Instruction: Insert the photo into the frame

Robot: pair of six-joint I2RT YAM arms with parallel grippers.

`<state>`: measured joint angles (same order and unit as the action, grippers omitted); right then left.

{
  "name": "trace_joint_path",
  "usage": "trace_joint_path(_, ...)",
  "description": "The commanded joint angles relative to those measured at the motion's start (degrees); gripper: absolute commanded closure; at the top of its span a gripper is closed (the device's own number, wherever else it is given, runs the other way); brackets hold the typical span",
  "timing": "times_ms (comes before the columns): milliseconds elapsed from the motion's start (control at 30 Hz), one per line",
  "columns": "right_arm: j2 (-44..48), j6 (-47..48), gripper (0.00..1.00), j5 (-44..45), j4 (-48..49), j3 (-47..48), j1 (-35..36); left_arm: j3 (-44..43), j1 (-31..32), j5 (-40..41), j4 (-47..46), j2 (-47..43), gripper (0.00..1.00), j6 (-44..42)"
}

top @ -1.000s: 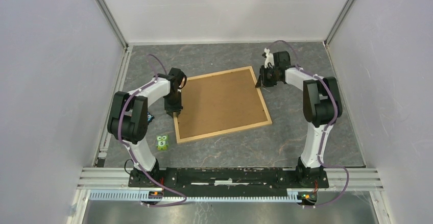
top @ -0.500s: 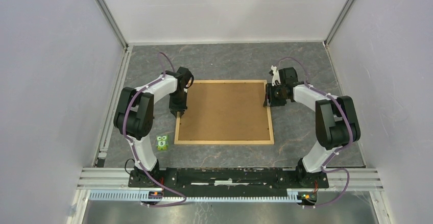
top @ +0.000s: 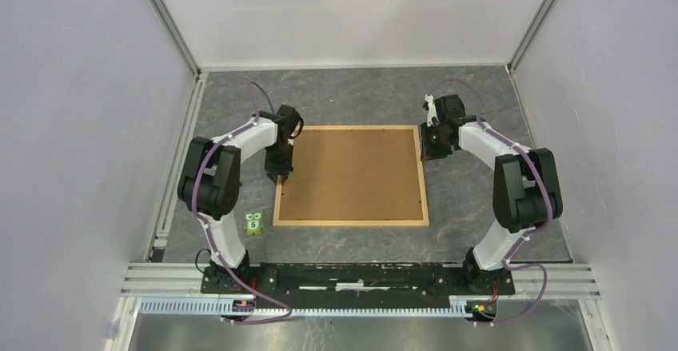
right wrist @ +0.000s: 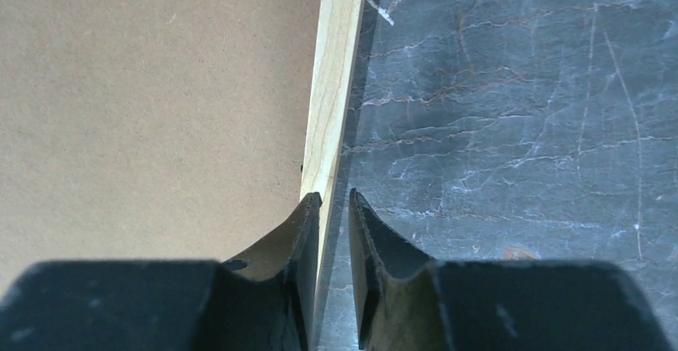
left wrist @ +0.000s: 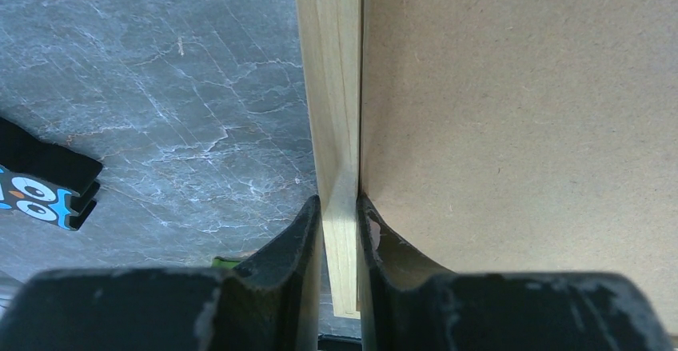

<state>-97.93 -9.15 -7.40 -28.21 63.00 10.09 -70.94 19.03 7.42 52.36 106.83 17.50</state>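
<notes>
The frame of thin light wood lies flat on the grey table, square to the near edge. A plain brown backing board fills its opening. The photo is hidden or out of view. My left gripper is shut on the frame's left strip, one finger on each side, jaws pinching the wood. My right gripper is at the far end of the right strip. Its jaws stand narrowly apart: the left fingertip is over the strip, and the right one is over bare table.
A green owl block stands just left of the frame's near left corner. A blue owl block lies left of my left gripper. Enclosure walls stand on three sides, and the arms' mounting rail runs along the near edge.
The frame has swung from a skewed lie to square with the table, both arms moving with it. The right gripper has since come off the strip and shifted slightly toward the far corner.
</notes>
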Motion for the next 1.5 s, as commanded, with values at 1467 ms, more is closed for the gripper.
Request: trace_joint_path(1467,-7.2,-0.1,0.82,-0.9,-0.1,2.9,3.2,2.9,2.7,-1.8,-4.8,1.9,0.8,-1.2)
